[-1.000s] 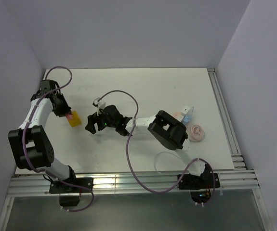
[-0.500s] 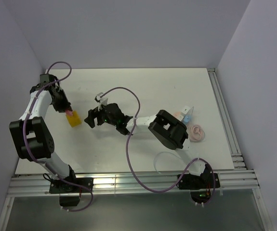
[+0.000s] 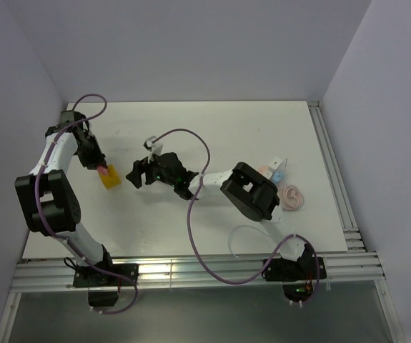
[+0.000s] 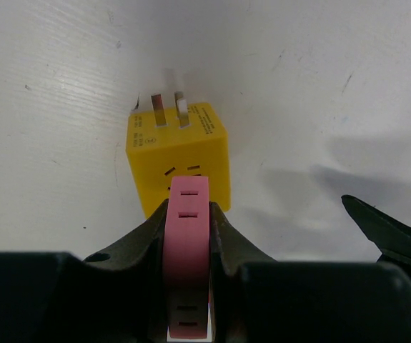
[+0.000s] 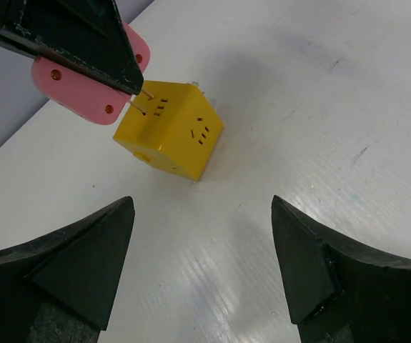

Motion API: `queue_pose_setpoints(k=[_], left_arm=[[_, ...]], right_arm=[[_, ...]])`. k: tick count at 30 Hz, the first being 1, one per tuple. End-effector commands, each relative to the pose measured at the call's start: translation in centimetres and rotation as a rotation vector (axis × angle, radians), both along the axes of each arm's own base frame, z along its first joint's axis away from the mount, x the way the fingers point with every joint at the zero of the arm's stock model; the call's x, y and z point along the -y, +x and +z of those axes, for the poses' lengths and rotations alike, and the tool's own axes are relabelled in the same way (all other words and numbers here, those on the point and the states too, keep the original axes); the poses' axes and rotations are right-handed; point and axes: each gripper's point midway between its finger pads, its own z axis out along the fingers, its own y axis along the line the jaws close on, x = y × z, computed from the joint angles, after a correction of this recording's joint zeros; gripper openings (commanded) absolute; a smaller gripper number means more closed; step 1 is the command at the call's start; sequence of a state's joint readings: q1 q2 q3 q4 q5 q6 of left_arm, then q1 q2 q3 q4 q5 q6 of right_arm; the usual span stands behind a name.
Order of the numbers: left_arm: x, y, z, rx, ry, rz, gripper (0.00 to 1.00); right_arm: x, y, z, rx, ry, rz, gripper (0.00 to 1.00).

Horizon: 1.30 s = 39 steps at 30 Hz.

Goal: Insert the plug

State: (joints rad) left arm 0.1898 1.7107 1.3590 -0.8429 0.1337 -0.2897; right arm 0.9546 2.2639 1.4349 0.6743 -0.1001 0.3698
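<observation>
1. In the left wrist view, the pink plug [image 4: 187,236] hides its own prongs, and its lower end is cut off between the dark fingers [image 4: 130,246].
2. In the right wrist view, two thin metal prongs [image 5: 141,102] reach from the plug to the upper face of the yellow socket cube [image 5: 173,132], right by its slots. I cannot tell whether they have entered.
3. From the top camera, a small light-blue piece [image 3: 278,174] beside the right arm's elbow is too small to make out.
4. The plug [image 5: 83,86] is a flat, pink, round-cornered slab. It has small slots in its narrow edge and at least three dark screw holes on its broad side.
5. The plug sits at the desk's [image 3: 226,128] left side, at the upper face of the cube [image 3: 111,179]. The cube rests on the desk with two blades of its own on its far face.
6. The left hand [image 4: 188,214] pinches the plug by its broad sides.
7. The right hand [image 5: 202,207] is spread wide and holds nothing. It hangs over bare desk near the cube, apart from it.
</observation>
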Motion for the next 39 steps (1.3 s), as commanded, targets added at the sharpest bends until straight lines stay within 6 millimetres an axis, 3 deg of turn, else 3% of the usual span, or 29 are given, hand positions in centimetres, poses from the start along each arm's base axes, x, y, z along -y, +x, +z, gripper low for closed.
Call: queue_pose_setpoints(k=[1, 15, 39], left_arm=[[-0.6, 0.9, 1.1, 0.038, 0.026, 0.0, 0.0], [-0.4, 1.2, 0.7, 0.048, 0.018, 0.0, 0.0], [-0.1, 0.6, -2.0, -0.008, 0.051, -0.008, 0.0]], right_arm=[[0.0, 0.3, 1.2, 0.026, 0.048, -0.002, 0.84], [0.1, 0.2, 1.6, 0.018, 0.069, 0.006, 0.83], [0.0, 0.0, 1.6, 0.005, 0.083, 0.019, 0.82]])
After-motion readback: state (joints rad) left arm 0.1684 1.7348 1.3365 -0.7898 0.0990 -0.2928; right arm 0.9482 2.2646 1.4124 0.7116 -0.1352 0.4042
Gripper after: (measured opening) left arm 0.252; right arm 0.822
